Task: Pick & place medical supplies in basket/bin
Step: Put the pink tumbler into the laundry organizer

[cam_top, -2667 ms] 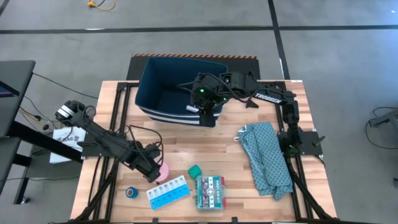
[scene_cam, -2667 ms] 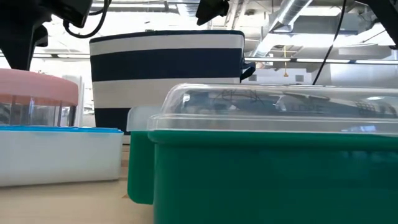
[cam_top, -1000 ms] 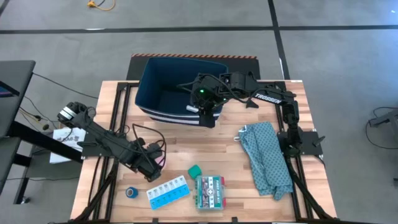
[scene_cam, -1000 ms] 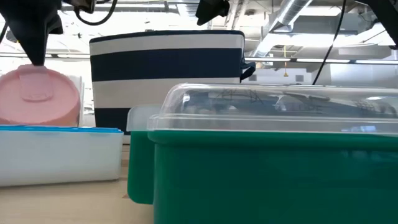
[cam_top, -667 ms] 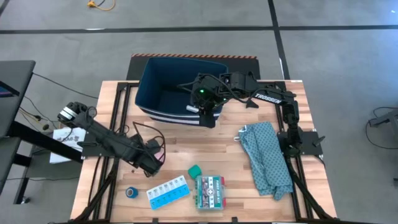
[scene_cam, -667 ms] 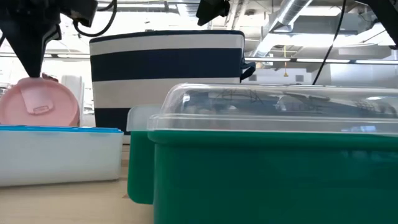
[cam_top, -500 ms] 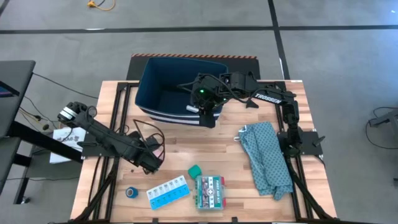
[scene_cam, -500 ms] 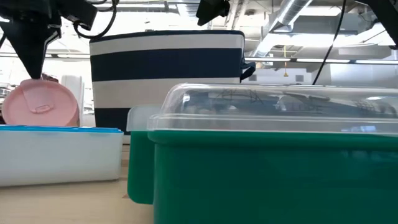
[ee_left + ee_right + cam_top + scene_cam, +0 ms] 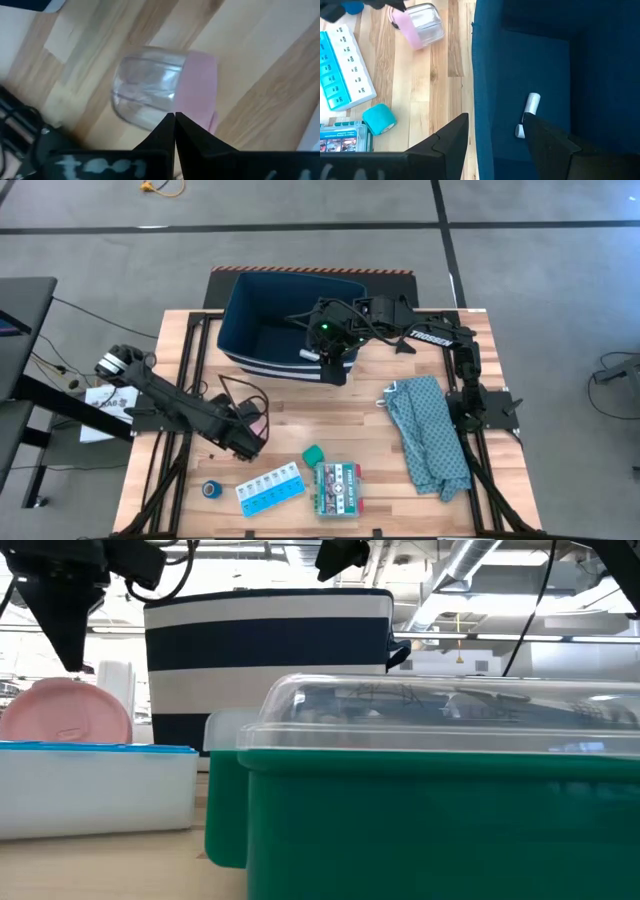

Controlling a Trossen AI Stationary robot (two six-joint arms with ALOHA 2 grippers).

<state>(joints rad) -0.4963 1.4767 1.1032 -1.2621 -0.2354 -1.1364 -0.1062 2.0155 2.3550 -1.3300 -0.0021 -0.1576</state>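
Note:
A clear jar [image 9: 147,95] with a pink lid [image 9: 65,712] lies on its side on the wood table, left of centre [image 9: 259,423]. My left gripper [image 9: 174,116] is shut, its tips just over the jar [image 9: 72,665]. My right gripper [image 9: 495,116] stands open astride the near wall [image 9: 482,75] of the navy bin [image 9: 232,315], one finger outside and one inside. A small white piece [image 9: 532,102] lies on the bin's floor. Near the front edge lie a blue tape roll [image 9: 211,489], a light-blue pill organizer [image 9: 270,488], a teal roll [image 9: 313,453] and a green-red flat box [image 9: 337,488]. My left gripper's shut fingertips [image 9: 170,125] point down over the jar where the pink lid [image 9: 197,85] meets the glass. The low view shows a thin gap above the lid, and I cannot tell whether they touch it.
A green patterned cloth [image 9: 430,435] lies crumpled at the table's right. The striped bin [image 9: 265,650] stands at the far middle. Bare wood shows between the bin and the items at the front edge.
The jar, upright before, has tipped onto its side and shifted a little toward the table's far edge. My left gripper, shut, has followed it toward the far edge.

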